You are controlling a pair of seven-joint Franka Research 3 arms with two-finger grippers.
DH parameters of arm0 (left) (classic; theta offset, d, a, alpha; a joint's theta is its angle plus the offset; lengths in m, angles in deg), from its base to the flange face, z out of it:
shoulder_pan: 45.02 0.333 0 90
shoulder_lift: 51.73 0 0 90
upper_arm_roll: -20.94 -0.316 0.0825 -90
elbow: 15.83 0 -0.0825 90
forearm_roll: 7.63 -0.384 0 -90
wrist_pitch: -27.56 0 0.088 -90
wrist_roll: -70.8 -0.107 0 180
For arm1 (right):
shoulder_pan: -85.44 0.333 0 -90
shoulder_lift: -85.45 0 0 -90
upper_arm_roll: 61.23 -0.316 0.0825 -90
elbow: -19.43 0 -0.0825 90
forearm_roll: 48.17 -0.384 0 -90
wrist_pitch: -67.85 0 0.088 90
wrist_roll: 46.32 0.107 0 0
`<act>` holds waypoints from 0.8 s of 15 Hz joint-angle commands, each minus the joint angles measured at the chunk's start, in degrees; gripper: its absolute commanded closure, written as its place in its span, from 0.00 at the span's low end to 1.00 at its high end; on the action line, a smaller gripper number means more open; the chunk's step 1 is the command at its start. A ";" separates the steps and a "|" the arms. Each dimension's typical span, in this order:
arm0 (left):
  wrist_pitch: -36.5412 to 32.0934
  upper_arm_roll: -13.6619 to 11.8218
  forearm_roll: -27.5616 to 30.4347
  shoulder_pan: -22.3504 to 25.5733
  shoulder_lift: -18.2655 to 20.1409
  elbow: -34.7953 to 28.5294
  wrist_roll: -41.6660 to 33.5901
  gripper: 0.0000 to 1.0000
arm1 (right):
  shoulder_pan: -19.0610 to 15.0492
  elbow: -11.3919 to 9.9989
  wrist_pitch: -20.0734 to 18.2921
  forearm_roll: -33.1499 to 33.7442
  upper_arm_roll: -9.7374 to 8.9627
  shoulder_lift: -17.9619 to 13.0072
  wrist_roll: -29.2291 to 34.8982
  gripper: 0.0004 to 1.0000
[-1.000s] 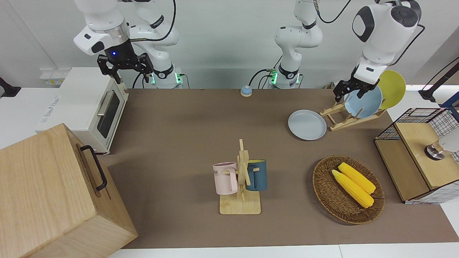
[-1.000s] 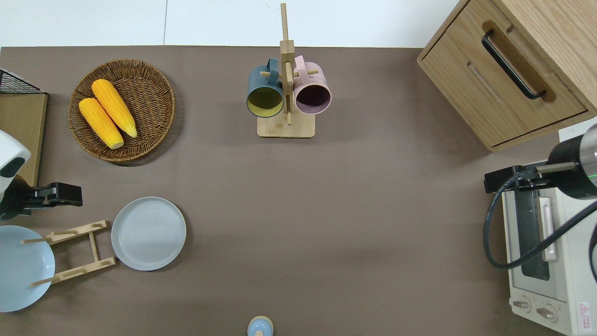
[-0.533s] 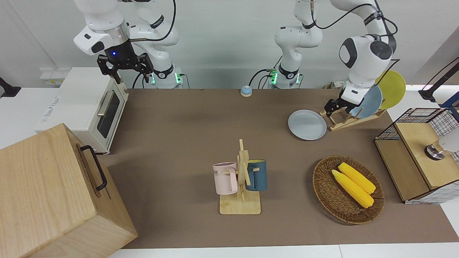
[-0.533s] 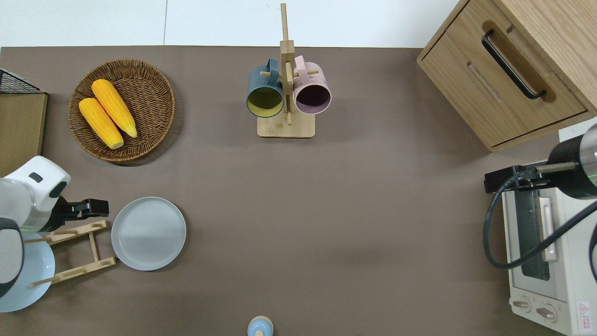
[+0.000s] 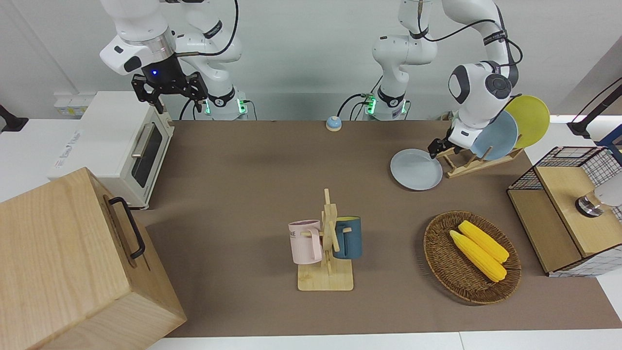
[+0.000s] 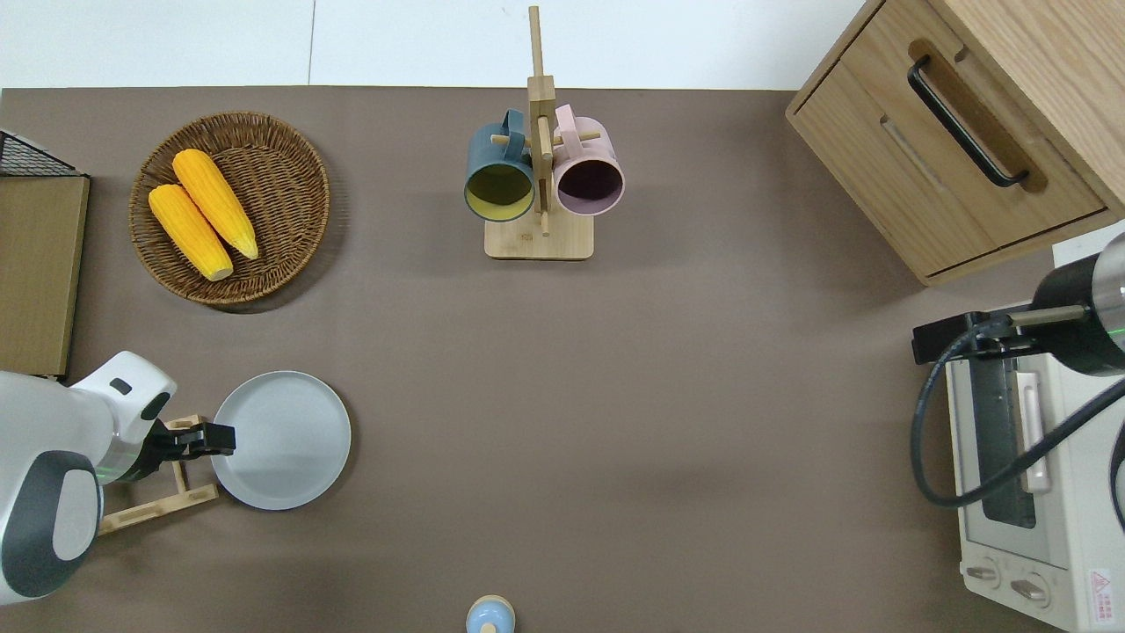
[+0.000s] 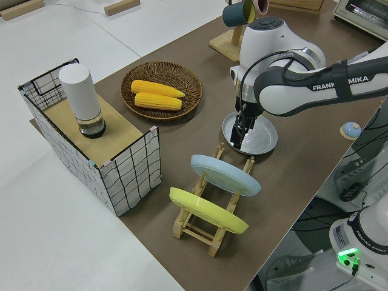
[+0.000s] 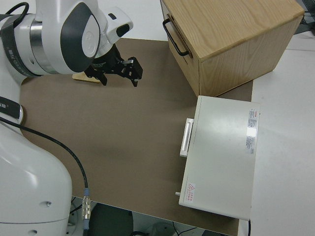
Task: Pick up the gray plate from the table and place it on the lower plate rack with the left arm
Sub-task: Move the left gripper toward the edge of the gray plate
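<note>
- While the gray plate (image 5: 416,169) lies flat on the brown table (image 5: 252,194), the front view shows the left gripper (image 5: 436,148) low at the plate's rim, on the side toward the plate rack (image 5: 466,163); its jaws are spread; a blue plate (image 5: 494,136) and a yellow plate (image 5: 530,120) stand tilted in the rack's slots; the right arm is parked, its gripper (image 5: 168,90) showing spread jaws.
- Seen from overhead, the left gripper (image 6: 214,437) reaches over the edge of the gray plate (image 6: 286,440) nearest the rack (image 6: 158,505); plate and rack sit just beside each other; a wicker basket (image 6: 286,189) holding two corn cobs (image 6: 202,215) lies farther from the robots, and a mug tree (image 6: 540,176) carries a dark blue mug (image 6: 498,176) and a pink mug (image 6: 587,176).
- From the left side, the left gripper (image 7: 240,134) points down onto the rim of the gray plate (image 7: 260,136); its jaws are spread; the blue plate (image 7: 224,174) and yellow plate (image 7: 206,210) lean in the rack.
- From the right side, the right gripper (image 8: 120,70) hangs with jaws apart, beside a toaster oven (image 8: 221,152) and a wooden cabinet (image 8: 231,34).
</note>
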 commanded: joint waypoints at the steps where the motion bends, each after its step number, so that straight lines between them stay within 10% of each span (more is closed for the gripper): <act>1: 5.81 -0.99 -0.14 -0.13 1.89 -5.75 0.50 0.00 | -1.43 0.42 -0.90 -1.09 -1.03 -0.12 0.54 0.01; 12: 12.32 -1.17 1.27 0.49 -1.62 -8.75 0.59 0.01 | -1.43 0.42 -0.90 -1.09 -1.03 -0.12 0.54 0.01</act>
